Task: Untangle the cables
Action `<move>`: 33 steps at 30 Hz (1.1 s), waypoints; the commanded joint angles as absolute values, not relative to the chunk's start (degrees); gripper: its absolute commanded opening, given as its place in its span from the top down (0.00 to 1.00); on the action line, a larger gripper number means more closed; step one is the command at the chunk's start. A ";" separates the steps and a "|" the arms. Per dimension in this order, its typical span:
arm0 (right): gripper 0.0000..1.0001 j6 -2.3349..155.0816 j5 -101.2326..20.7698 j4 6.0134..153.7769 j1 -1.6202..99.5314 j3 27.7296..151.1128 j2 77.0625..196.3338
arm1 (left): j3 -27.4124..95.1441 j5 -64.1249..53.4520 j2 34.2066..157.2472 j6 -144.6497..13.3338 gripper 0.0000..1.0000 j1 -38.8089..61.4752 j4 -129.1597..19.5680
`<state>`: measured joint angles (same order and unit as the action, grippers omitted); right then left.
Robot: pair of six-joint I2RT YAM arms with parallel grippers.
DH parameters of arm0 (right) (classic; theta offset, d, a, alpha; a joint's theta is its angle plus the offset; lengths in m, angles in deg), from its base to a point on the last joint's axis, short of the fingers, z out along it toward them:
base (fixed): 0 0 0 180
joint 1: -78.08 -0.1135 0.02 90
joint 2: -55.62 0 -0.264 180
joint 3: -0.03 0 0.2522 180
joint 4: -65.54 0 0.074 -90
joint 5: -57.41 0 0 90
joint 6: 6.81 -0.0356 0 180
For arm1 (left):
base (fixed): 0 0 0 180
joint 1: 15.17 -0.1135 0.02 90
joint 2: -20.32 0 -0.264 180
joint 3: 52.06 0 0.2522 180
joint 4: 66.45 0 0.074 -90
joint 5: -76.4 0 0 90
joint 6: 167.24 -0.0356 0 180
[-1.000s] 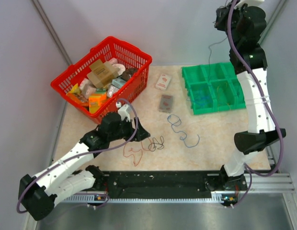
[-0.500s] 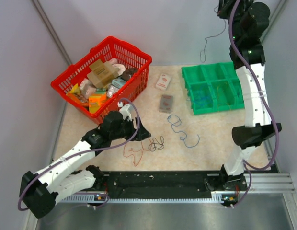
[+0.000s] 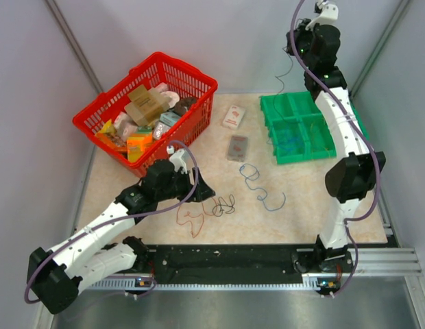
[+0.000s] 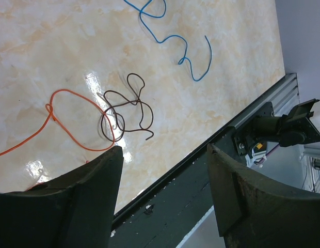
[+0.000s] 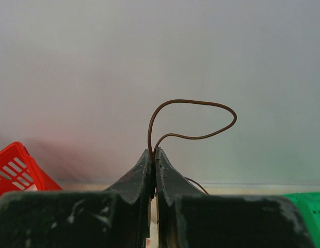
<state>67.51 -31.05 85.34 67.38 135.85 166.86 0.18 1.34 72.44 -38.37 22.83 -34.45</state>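
Hovering with jaws wide, the left gripper [image 4: 164, 155] hangs well left of the green tray [image 3: 301, 127], directly over the overlapping orange wire [image 4: 72, 119] and dark brown wire [image 4: 130, 111], so it is the nearer arm. The blue wire [image 4: 175, 41] lies closer to the tray. High above the tray's far-left corner, the right gripper [image 5: 154, 152] pinches a thin brown wire [image 5: 196, 106], which dangles downward.

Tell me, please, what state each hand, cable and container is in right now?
left hand: open, empty, low over the table beside the black cable.
right hand: shut on the brown cable, high up.
brown cable: pinched, dangling in the air.
black cable: loose, crossing the orange cable.
orange cable: loose on the table.
blue cable: lying apart.
red basket: full of packets.
green tray: thin wires in some compartments.
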 commanded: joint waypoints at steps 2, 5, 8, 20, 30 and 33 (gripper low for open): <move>1.00 67.81 -31.89 81.32 67.71 140.77 164.69 | 2.04 0.73 71.82 -38.48 0.30 23.07 -35.55; 1.00 68.42 -31.80 82.55 67.62 144.56 164.87 | 2.13 0.73 71.82 -38.56 0.30 23.07 -35.64; 1.00 68.77 -31.80 83.16 67.71 147.55 165.13 | 2.04 0.82 71.82 -38.48 0.30 23.07 -35.82; 1.00 68.51 -32.06 82.99 67.89 147.39 168.29 | 2.22 0.64 71.56 -38.65 0.30 23.07 -35.03; 1.00 65.61 -32.24 79.83 67.80 136.32 167.15 | 2.39 0.73 72.61 -39.01 0.30 23.07 -35.03; 1.00 64.38 -34.17 78.07 67.80 131.83 166.01 | 2.57 1.08 73.05 -39.18 0.30 23.07 -35.38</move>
<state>66.46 -32.14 82.52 67.41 135.45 167.91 0.18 0.90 72.55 -38.41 22.83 -34.39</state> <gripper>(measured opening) 0.010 0.700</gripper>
